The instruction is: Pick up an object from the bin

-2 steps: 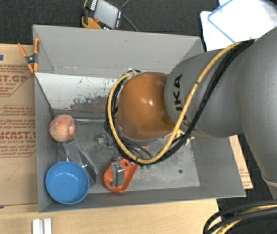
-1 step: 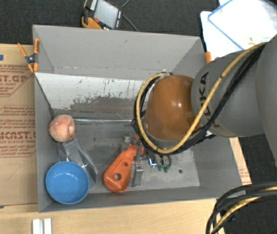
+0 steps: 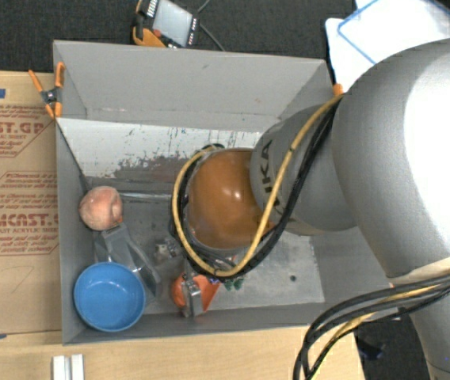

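Pincer (image 3: 196, 295) down by small orange-red lump (image 3: 179, 290) at grey metal bin (image 3: 185, 77) near wall.
Grip state cannot tell; arm (image 3: 399, 149) overhangs it. Round blue plastic bowl (image 3: 110, 295), pinkish ball (image 3: 101, 208) lie left.

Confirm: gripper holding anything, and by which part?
Cannot tell. The gripper is down beside a small orange thing at the lower edge of the bin; a hold isn't visible.

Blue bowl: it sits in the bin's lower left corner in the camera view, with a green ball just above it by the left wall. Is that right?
Not quite. The ball is pale pinkish orange, like a peach, not green, as the camera view shows. The rest holds: the blue bowl sits in the bin's lower left corner, with the ball just above it by the left wall.
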`<state>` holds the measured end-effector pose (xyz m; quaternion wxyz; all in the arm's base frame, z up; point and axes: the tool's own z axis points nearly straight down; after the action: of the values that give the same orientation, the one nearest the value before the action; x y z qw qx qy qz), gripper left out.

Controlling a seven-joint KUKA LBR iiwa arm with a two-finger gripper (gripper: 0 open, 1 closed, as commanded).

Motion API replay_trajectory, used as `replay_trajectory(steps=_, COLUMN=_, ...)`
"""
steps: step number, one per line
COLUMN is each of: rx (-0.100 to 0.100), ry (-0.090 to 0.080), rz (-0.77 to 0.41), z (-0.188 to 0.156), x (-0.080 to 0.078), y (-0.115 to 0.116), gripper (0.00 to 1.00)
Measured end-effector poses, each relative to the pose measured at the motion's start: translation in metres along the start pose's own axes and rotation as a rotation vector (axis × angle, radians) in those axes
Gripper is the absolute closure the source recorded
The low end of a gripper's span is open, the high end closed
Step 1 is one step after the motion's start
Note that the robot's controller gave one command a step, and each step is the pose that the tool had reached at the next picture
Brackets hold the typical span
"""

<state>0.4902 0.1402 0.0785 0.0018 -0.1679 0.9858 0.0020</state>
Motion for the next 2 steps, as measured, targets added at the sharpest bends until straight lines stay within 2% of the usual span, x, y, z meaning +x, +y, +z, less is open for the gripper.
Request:
replay_trajectory(steps=1, rx=0.002, ry=-0.012, rz=0.283, z=0.0065, x=0.0004, y=-0.0272, gripper=1.00)
replay_trajectory(steps=2, rx=0.002, ry=-0.012, rz=0.283, z=0.0065, x=0.0004, y=-0.0272, gripper=1.00)
